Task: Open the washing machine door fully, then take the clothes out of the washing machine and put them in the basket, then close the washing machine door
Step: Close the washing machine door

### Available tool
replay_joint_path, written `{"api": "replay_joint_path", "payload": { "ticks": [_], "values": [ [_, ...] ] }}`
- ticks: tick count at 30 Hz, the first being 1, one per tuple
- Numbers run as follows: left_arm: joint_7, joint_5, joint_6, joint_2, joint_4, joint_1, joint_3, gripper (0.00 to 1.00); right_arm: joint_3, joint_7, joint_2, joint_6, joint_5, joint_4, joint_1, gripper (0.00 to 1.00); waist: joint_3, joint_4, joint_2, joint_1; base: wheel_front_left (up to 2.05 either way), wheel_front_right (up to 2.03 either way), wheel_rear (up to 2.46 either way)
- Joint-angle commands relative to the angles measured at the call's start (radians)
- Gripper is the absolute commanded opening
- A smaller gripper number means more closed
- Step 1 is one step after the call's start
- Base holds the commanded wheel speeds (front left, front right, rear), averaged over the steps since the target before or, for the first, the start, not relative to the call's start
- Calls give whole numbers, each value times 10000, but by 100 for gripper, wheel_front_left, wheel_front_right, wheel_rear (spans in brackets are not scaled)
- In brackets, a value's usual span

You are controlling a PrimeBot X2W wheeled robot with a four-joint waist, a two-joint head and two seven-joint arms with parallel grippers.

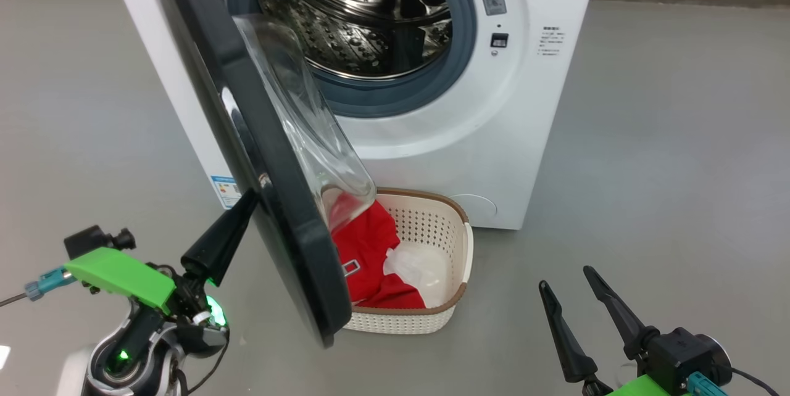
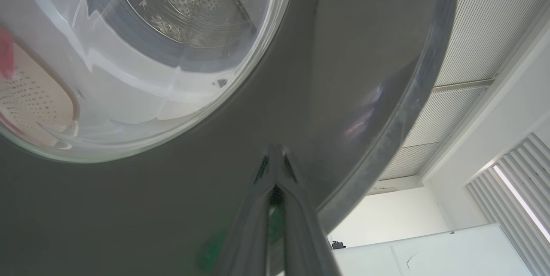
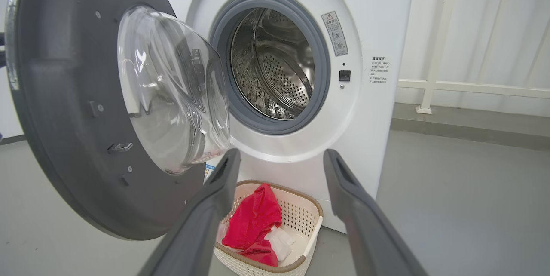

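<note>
1. The right gripper (image 1: 565,277), well out in front of the washing machine (image 1: 494,155), has its fingers spread and empty, pointing toward it.
2. The left gripper (image 1: 247,198), before the machine's left side, is pinched together on nothing, with its tip against the black outer face of the washing machine door (image 1: 247,106).
3. The door stands part-swung from the machine's left edge, its glass bowl facing back toward the opening.
4. The basket (image 1: 401,322) sits on the floor at the machine's foot, long axis running along the machine's front. The clothes (image 1: 370,248) lie inside.

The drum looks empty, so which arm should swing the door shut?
Left, probably: the left gripper, shut, touches the outer face of the washing machine door, while the right gripper hangs open, away from it.
</note>
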Motion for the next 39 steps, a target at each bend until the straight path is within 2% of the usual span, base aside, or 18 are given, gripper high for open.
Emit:
{"api": "replay_joint_path", "payload": {
  "ticks": [1,24,39],
  "values": [
    [-16,-147,-241,94,-263,-315,79,0,217,-90,-100,62,4,-254,-451,100,126,-157,0,0,0,0,0],
    [-1298,-652,-1182,93,772,-1425,-494,0,195,-93,-100,62,11,-266,-738,100,672,-1415,0,0,0,0,0],
    [-2052,-1174,-1787,93,1477,-2767,-1005,0,151,-93,-100,62,-48,-436,-978,100,1485,-1811,0,0,0,0,0]
  ]
}}
